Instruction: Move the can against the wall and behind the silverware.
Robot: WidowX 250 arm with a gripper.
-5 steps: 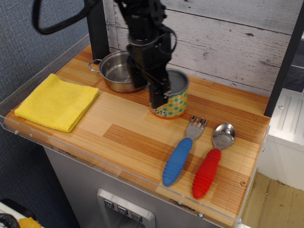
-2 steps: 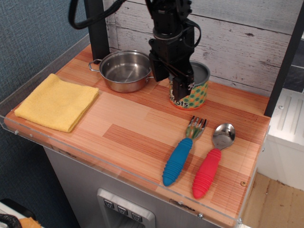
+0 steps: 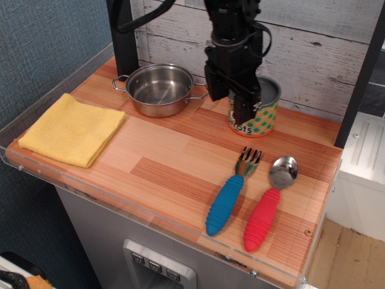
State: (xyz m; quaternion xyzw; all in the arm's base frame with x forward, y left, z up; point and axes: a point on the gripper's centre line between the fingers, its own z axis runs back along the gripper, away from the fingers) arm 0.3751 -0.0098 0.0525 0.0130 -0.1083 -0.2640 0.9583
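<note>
The can, a short tin with a grey lid and a yellow label with green dots, stands near the back of the wooden counter, close to the whitewashed plank wall. My gripper comes down from above and is open against the can's left rim, with one dark finger over its front. The silverware lies in front of the can, nearer the front edge. It is a fork with a blue handle and a spoon with a red handle.
A steel two-handled pot stands left of the can by the wall. A folded yellow cloth lies at the left end. A black post rises at the back left. A clear rim edges the counter.
My gripper has pushed the can to the right and back towards the wall, from beside the pot to behind the fork and spoon. Nothing else moved.
</note>
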